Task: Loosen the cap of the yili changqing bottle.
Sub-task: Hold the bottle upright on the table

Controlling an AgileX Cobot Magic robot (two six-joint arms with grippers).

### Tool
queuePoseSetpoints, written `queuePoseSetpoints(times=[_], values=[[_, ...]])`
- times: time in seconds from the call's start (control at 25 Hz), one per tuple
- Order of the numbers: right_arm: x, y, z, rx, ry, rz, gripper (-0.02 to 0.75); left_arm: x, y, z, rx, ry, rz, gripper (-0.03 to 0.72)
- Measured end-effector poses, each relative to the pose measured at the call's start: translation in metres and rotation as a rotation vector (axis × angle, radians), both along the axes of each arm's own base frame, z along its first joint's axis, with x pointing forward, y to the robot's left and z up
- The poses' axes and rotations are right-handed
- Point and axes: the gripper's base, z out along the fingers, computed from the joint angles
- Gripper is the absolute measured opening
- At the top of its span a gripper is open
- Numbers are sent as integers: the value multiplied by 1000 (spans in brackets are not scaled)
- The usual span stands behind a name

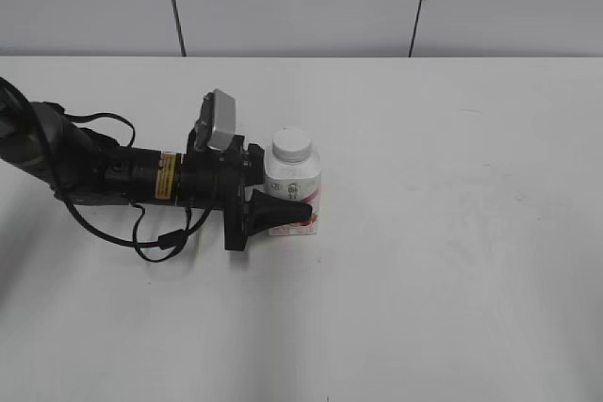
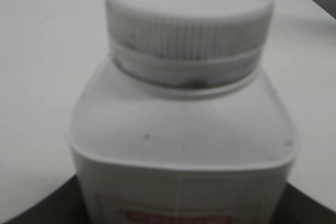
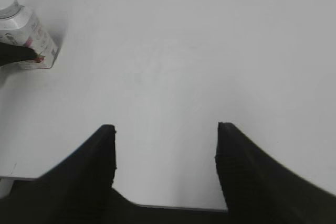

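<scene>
The left gripper (image 1: 283, 206) lay low along the table, reaching in from nine o'clock, with its jaws closed around the lower body of the yili changqing bottle (image 1: 294, 193). One dark finger (image 1: 281, 209) crossed the front of the pink-red label; the other was hidden behind the bottle. The bottle stood upright between the jaws, a little left of the table's middle in the exterior view. The cap (image 1: 291, 145) sat on the neck above the fingers, untouched by them. In the left wrist view the bottle (image 2: 184, 145) filled the picture, slightly blurred, with the ribbed cap (image 2: 189, 22) at twelve o'clock and the label's edge at six.

The right gripper (image 3: 165, 145) hung well apart from the bottle, its two dark fingers (image 3: 94, 166) spread wide with only bare table between them. From that camera the bottle (image 3: 29, 38) appeared small at ten o'clock, a dark finger of the other arm across its label.

A black cable (image 1: 155, 233) looped on the table beside the left arm, at about seven o'clock from the bottle. The table (image 1: 452, 261) was plain white. Behind it, at twelve o'clock, stood a pale grey wall (image 1: 301, 2) split by thin dark seams.
</scene>
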Motion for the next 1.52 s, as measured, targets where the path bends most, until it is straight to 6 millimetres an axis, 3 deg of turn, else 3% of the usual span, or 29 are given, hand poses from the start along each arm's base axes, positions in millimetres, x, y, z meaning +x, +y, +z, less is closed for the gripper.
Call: queuePoseSetpoints(times=[0.32, 0.56, 0.68, 0.88, 1.12, 1.52], values=[[47, 5, 15, 85, 221, 31, 480, -2, -4, 0, 1, 0, -13, 415], [103, 11, 57, 204, 365, 41, 480, -2, -4, 0, 1, 0, -14, 415], [144, 12, 63, 242, 499, 29, 480, -2, -4, 0, 0, 0, -13, 415], [194, 20, 71, 270, 652, 23, 480, -2, -4, 0, -2, 0, -10, 415], [244, 73, 71, 188, 761, 33, 480, -1, -5, 1, -10, 2, 5, 415], [314, 147, 45, 204, 873, -2, 469, 2, -5, 2, -25, 7, 35, 415]])
